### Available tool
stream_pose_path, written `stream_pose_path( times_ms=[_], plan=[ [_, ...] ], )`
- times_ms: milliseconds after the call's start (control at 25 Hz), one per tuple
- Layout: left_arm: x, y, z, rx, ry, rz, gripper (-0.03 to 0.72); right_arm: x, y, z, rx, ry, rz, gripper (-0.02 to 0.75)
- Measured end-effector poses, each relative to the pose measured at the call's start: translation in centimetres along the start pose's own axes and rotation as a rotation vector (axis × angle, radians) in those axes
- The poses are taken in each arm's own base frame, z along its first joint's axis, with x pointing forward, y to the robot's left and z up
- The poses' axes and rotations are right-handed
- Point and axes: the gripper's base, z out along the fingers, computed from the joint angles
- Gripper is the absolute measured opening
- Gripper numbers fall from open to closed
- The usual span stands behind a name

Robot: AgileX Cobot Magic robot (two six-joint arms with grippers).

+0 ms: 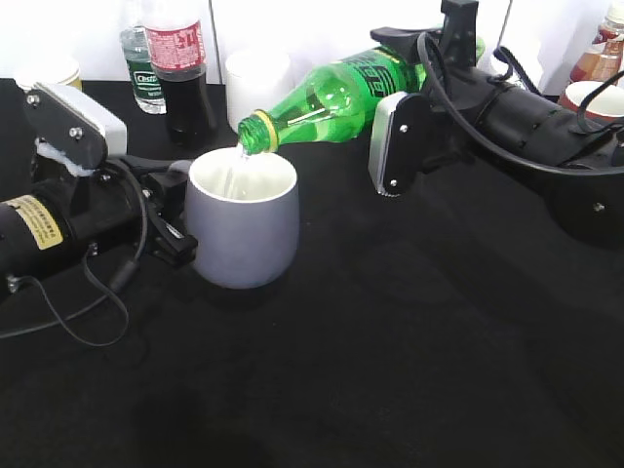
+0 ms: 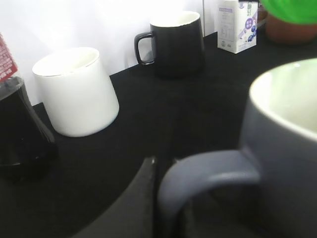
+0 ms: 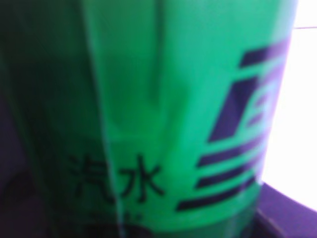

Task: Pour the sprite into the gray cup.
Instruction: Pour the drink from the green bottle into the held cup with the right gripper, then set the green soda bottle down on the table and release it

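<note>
R gripper (image 1: pixel 421 68) was clamped on sprite (image 1: pixel 336 97), tilted w/ mouth over gray cup (image 1: pixel 244 219). L gripper (image 1: pixel 174 216) was closed on cup handle (image 2: pixel 208 171), cup upright above table (image 1: pixel 390 341).

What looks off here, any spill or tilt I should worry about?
Nothing stands out. The sprite is tipped with its mouth over the gray cup, which is held upright with the left gripper at its handle. No liquid shows on the black table.
</note>
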Motion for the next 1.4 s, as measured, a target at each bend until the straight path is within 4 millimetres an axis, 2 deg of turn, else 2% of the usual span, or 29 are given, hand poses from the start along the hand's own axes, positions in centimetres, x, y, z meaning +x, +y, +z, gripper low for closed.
stream_pose_path(
  times_ms=[800,1000,1160,1240,1360,1400],
  plan=[
    [-0.21,0.0,0.0,0.0,-0.023,0.005,0.042,-0.05,-0.2,0.06,0.017,-0.006,-0.049,0.438],
    [-0.21,-0.01,0.0,0.001,-0.023,0.008,0.042,-0.05,-0.21,0.06,0.017,-0.007,0.095,0.438],
    [-0.21,-0.01,0.0,0.001,-0.023,0.008,0.042,-0.04,-0.22,0.06,0.017,-0.009,0.392,0.438],
    [-0.28,-0.01,0.0,0.001,-0.031,0.008,0.042,0.01,-0.23,0.06,0.019,-0.007,0.747,0.438],
    [-0.38,0.3,-0.01,-0.033,-0.042,-0.02,0.042,0.34,-0.08,0.04,0.025,0.031,1.393,0.438],
    [-0.47,0.64,-0.04,-0.067,-0.054,-0.047,0.042,0.4,0.21,0.03,0.007,0.06,1.506,0.438]
  ],
)
